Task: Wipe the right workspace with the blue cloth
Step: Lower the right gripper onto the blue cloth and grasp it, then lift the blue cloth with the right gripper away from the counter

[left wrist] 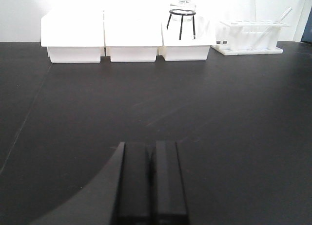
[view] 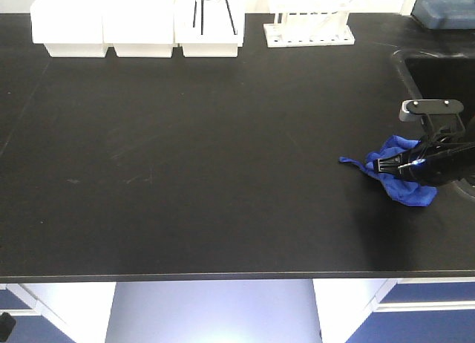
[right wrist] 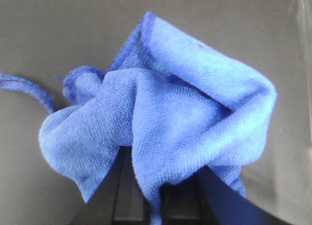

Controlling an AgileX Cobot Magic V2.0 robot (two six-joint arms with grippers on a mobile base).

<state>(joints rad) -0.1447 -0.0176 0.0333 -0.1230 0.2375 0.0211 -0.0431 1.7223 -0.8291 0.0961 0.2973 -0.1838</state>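
Note:
The blue cloth (view: 410,192) lies bunched on a black benchtop (view: 193,157) beside a sink, its thin corner trailing left. My right gripper (view: 392,165) is shut on the blue cloth, low over the bench. In the right wrist view the blue cloth (right wrist: 161,103) billows over the right gripper (right wrist: 158,198), a fold pinched between the fingers. My left gripper (left wrist: 151,154) is shut with nothing in it, above bare benchtop (left wrist: 234,127). The right workspace is in view.
A sink basin (view: 438,76) opens at the bench's right end, just behind the cloth. Along the back stand white boxes (view: 137,24), a black tripod stand (view: 211,12) and a white tube rack (view: 308,33). The bench's front edge (view: 223,275) runs below.

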